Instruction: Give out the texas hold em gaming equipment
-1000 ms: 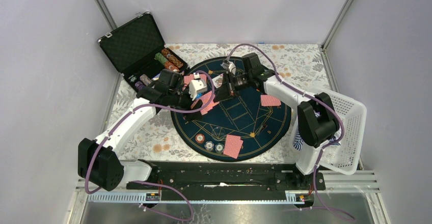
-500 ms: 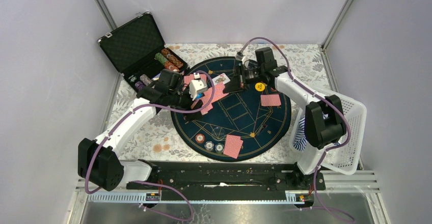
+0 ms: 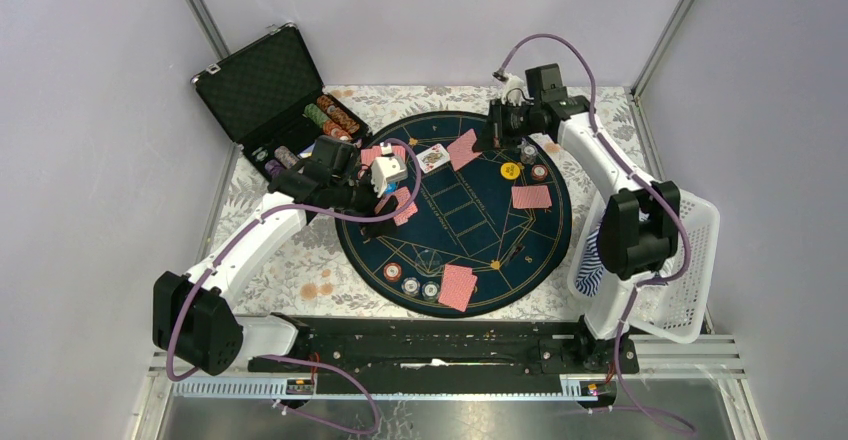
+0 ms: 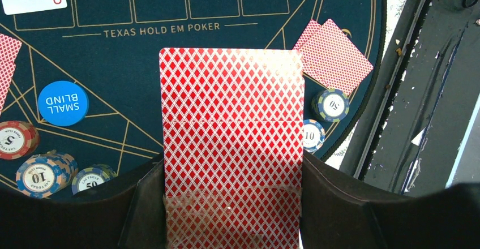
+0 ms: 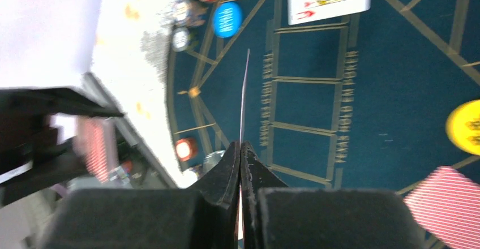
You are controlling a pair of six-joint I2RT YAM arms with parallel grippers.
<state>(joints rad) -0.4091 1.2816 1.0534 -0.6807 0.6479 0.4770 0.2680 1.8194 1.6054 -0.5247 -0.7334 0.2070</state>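
Observation:
My left gripper (image 4: 229, 168) is gripping a deck of red-backed playing cards (image 4: 232, 119), held flat between its jaws above the left side of the round blue poker mat (image 3: 480, 230). Over the far edge of the mat, my right gripper (image 5: 241, 145) is shut on a single red-backed card (image 3: 463, 148), which shows edge-on (image 5: 245, 90) in the right wrist view. A face-up queen of hearts (image 3: 433, 157) lies on the mat. The blue small-blind disc (image 4: 63, 103) and the yellow disc (image 3: 511, 171) rest there too. Pairs of face-down cards (image 3: 531, 197) (image 3: 458, 286) and striped chips (image 3: 410, 282) (image 3: 540, 172) sit by the rim.
An open black case (image 3: 262, 85) with rows of chips (image 3: 332, 115) stands at the far left. A white basket (image 3: 690, 250) holding striped cloth leans at the right edge. The arms' base rail (image 3: 440, 345) runs along the near edge.
My right gripper has pulled away from the deck toward the far right, shutting on a single card and carrying it along. The left arm and its deck have stayed put.

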